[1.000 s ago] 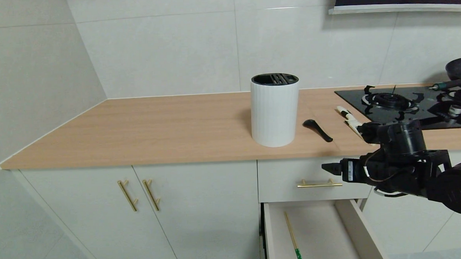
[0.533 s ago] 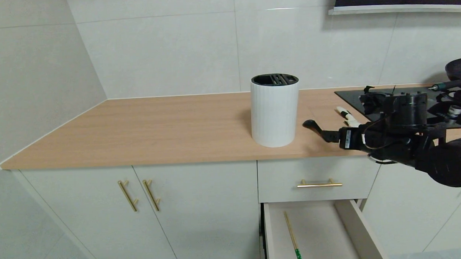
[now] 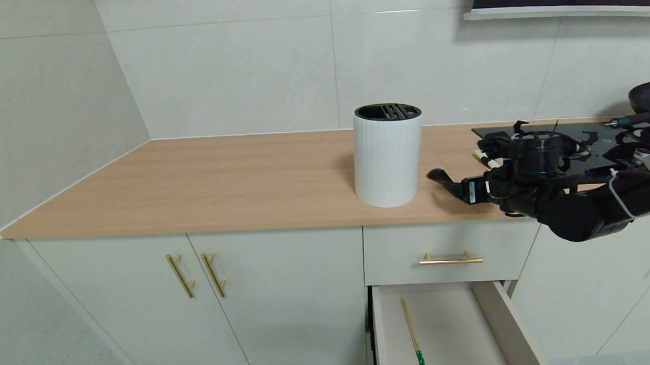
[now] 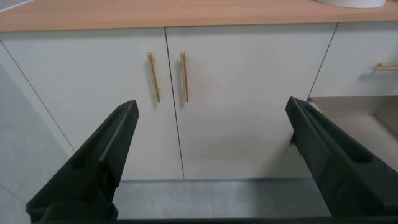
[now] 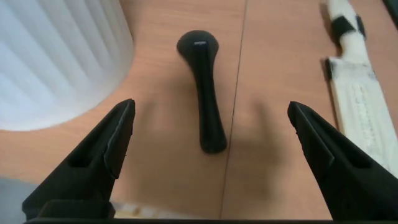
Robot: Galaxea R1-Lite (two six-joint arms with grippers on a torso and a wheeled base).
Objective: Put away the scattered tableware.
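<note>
Right wrist view: right tool (image 5: 210, 104) hovering, fingers (image 5: 112, 143) spread wide, spoon (image 5: 204, 93) lying on counter (image 5: 161, 168) centred between them. Risks: finger nearest holder (image 5: 56, 56) bumping it while descending; slim handle slipping out, rolling toward knife (image 5: 357, 93) beside other finger.

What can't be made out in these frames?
Black spoon: head view, handle end behind the right gripper.
White knife: right wrist view, ends cut off by the frame edge; head view, mostly behind the same gripper.
Chopsticks in the open drawer: head view, lower ends cut off by the bottom edge.
White utensil holder: head view, slot contents too dark to tell.
</note>
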